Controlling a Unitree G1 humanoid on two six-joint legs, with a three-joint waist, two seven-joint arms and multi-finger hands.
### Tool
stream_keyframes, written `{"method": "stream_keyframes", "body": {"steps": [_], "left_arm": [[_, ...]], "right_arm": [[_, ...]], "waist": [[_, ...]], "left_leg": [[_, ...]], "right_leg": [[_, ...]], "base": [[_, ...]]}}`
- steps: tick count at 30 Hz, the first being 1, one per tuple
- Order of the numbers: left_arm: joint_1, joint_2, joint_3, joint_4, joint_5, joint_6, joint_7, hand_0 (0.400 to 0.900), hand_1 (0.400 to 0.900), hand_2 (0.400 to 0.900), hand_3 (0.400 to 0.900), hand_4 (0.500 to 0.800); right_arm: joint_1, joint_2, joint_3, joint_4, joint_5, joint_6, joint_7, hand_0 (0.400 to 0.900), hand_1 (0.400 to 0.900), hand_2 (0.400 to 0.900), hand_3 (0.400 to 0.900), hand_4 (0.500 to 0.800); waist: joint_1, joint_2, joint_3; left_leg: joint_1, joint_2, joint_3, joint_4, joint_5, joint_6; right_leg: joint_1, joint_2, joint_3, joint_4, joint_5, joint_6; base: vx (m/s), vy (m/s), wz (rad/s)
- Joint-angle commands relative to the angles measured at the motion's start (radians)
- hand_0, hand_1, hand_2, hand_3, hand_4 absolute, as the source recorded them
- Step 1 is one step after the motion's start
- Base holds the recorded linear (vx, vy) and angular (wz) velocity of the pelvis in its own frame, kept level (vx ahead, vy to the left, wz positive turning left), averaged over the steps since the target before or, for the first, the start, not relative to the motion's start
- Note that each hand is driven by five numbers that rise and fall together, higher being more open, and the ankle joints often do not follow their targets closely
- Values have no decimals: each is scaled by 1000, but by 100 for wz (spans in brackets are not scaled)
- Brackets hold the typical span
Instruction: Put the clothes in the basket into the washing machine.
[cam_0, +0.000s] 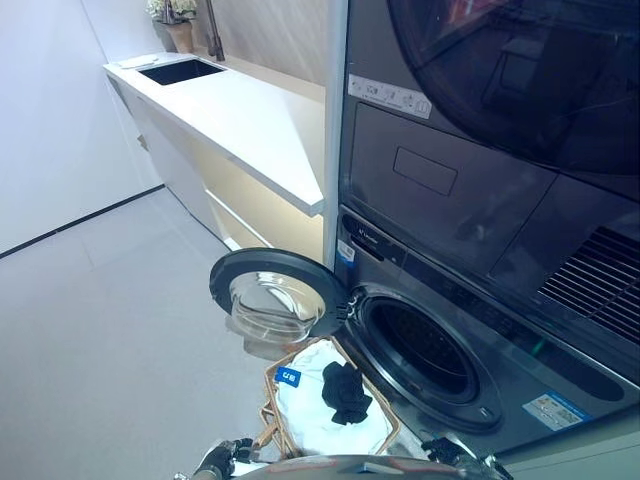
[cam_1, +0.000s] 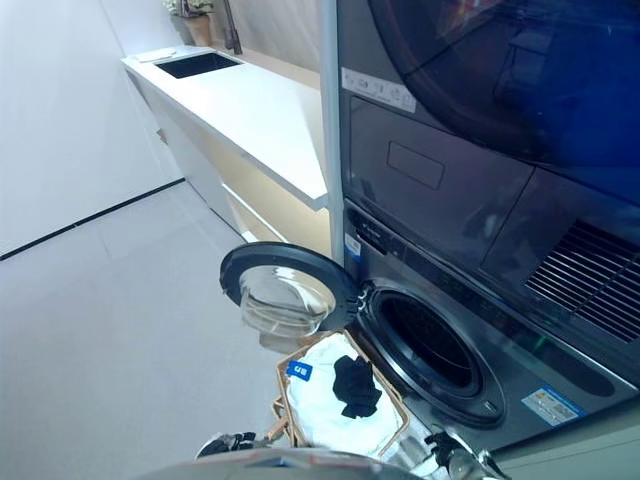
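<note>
Nothing had gone in yet — the washing machine (cam_0: 425, 350) stood open, the basket (cam_1: 395, 400) just before it held white and black clothes (cam_1: 352, 385), both hands' fingers untellable.

Both hands, left (cam_0: 222, 459) at 7 o'clock, right (cam_0: 447, 452) at 5, are cut off; fingers unclear.

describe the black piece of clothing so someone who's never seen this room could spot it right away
Find the dark grey washing machine with its round door swung open to the left. On the floor just below that door stands a woven basket lined with white laundry. The black garment lies crumpled on top, the only dark item in the basket.
</note>
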Motion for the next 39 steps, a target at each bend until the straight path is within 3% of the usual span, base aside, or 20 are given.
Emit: {"method": "stream_keyframes", "body": {"steps": [1,11,20,28,39], "left_arm": [[-80,16,-2,53,33,-14,41,900,900,900,900,800],[-126,18,-58,-27,-34,-37,82,900,900,900,900,800],[-168,-12,-122,-37,-130,-49,125,900,900,900,900,800],[-247,-20,-151,-81,-204,-65,162,900,900,900,900,800],[-321,-4,-165,-172,-263,-92,201,900,900,900,900,800]], "right_arm": [[-134,-30,78,-50,-124,-22,-68,900,900,900,900,800],[-454,-116,223,-66,-254,0,-133,900,900,900,900,800],[-687,-145,313,-155,-278,-2,-184,900,900,900,900,800],[-832,-152,349,-107,-272,6,-216,900,900,900,900,800],[-979,-257,337,-12,-197,18,-243,900,900,900,900,800]], "waist": [[28,-46,52],[95,-13,173],[106,34,292],[123,73,340],[155,125,396]], "left_leg": [[-10,-23,18,0,-67,25],[-177,-45,-8,24,-23,27],[-338,-64,19,128,-36,40],[-483,-90,1,217,-36,38],[-650,-117,-33,280,-19,27]], "right_leg": [[-74,-30,18,5,56,38],[-219,-42,-2,19,97,35],[-395,-57,39,116,100,25],[-554,-61,5,268,50,16],[-724,-91,-31,406,12,16]], "base": [[-68,-14,12],[-80,-6,9],[-54,57,-19],[-53,26,15],[-39,22,17]]}}
